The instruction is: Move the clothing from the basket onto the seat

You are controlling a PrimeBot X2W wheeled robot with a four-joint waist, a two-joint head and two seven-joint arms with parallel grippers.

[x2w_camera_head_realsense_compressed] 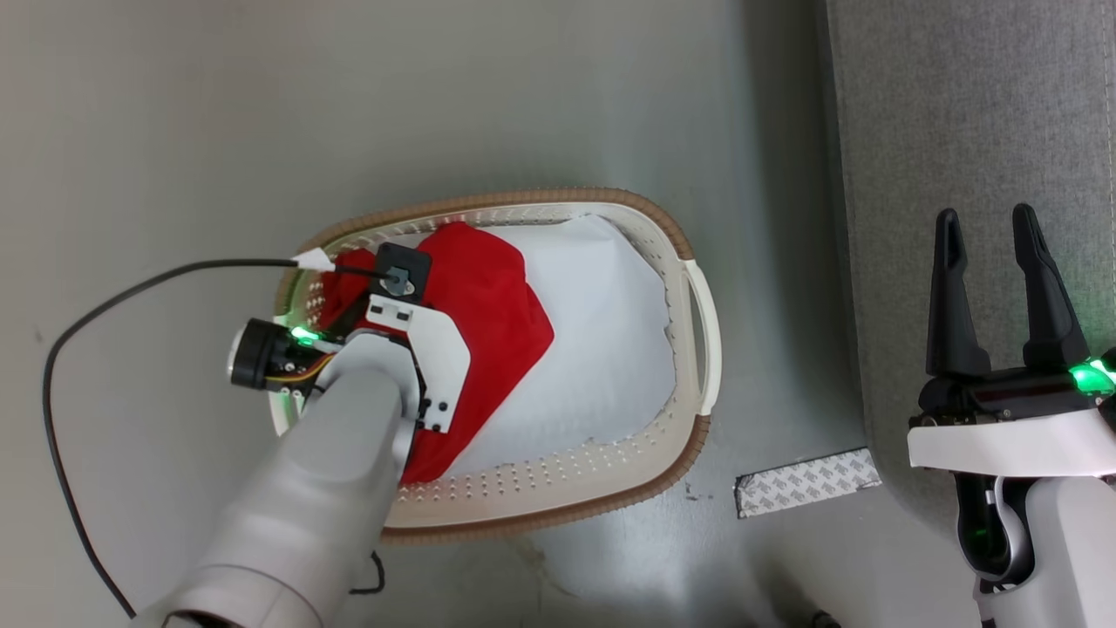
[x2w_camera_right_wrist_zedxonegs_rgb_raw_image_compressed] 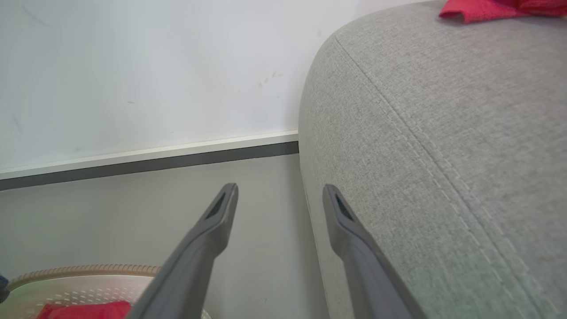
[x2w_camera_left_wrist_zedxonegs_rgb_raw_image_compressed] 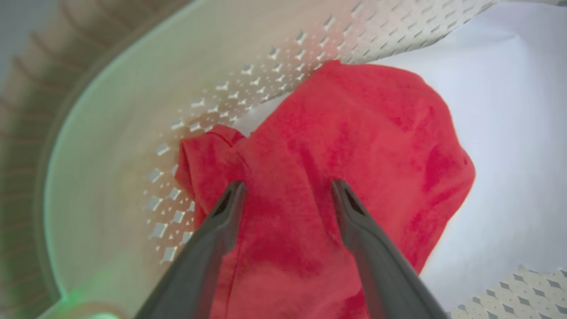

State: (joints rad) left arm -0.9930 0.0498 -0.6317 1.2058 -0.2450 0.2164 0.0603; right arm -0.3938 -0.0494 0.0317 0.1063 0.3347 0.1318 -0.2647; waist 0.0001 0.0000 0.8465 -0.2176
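Note:
The red jersey (x2w_camera_head_realsense_compressed: 488,323) lies crumpled in the left part of the basket (x2w_camera_head_realsense_compressed: 689,349), on top of a plain white cloth (x2w_camera_head_realsense_compressed: 602,331). My left arm reaches down into the basket, and its wrist (x2w_camera_head_realsense_compressed: 410,349) covers the fingers in the head view. In the left wrist view my left gripper (x2w_camera_left_wrist_zedxonegs_rgb_raw_image_compressed: 288,186) is open, its fingers spread just over the jersey (x2w_camera_left_wrist_zedxonegs_rgb_raw_image_compressed: 354,133), with nothing held. My right gripper (x2w_camera_head_realsense_compressed: 985,218) stands open and empty over the front edge of the grey sofa (x2w_camera_head_realsense_compressed: 959,105). The sofa's seam (x2w_camera_right_wrist_zedxonegs_rgb_raw_image_compressed: 398,119) runs past my right gripper (x2w_camera_right_wrist_zedxonegs_rgb_raw_image_compressed: 280,188).
A second piece of red cloth (x2w_camera_right_wrist_zedxonegs_rgb_raw_image_compressed: 487,9) lies on the sofa top. A grey patterned strip (x2w_camera_head_realsense_compressed: 806,481) is stuck on the floor between basket and sofa. A black cable (x2w_camera_head_realsense_compressed: 78,331) loops over the floor at the left. Beyond the basket rim (x2w_camera_right_wrist_zedxonegs_rgb_raw_image_compressed: 84,269) stands a white wall with a baseboard (x2w_camera_right_wrist_zedxonegs_rgb_raw_image_compressed: 146,159).

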